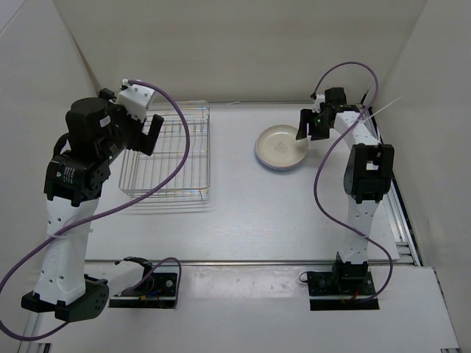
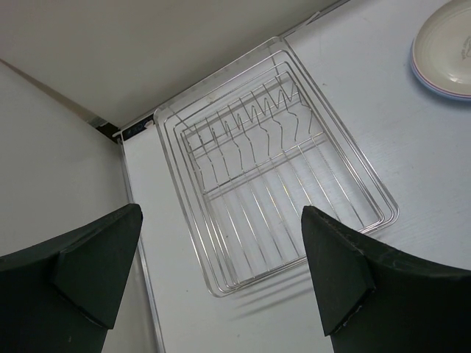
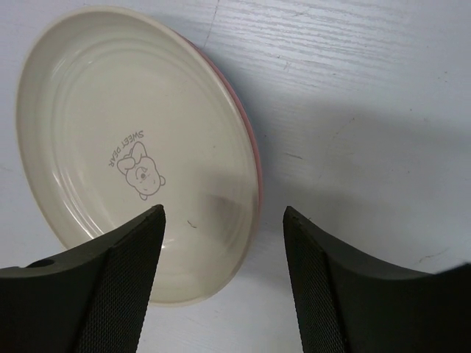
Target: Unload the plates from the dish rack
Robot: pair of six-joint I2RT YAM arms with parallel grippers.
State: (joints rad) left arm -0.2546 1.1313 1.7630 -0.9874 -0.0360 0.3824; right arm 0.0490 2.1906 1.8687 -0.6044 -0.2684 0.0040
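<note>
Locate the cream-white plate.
In the top view the cream-white plate lies on the table right of the dish rack, stacked atop the pink plate, by the open right gripper.

We enter under plates (image 1: 281, 147) a count of three, in one stack just below the right gripper (image 3: 223, 217): one cream-white plate (image 3: 132, 147) on top, one pink plate (image 3: 246, 132) and one light blue plate (image 1: 276, 168), the lower two seen only as rims. We count one dish rack (image 2: 294, 158) of silver wire, below the left gripper (image 2: 221, 220). We count two arms, the left arm (image 1: 73, 176) and the right arm (image 1: 368, 173); two grippers, with two fingers each; and two purple cables (image 1: 188, 140), one to each arm.
</note>
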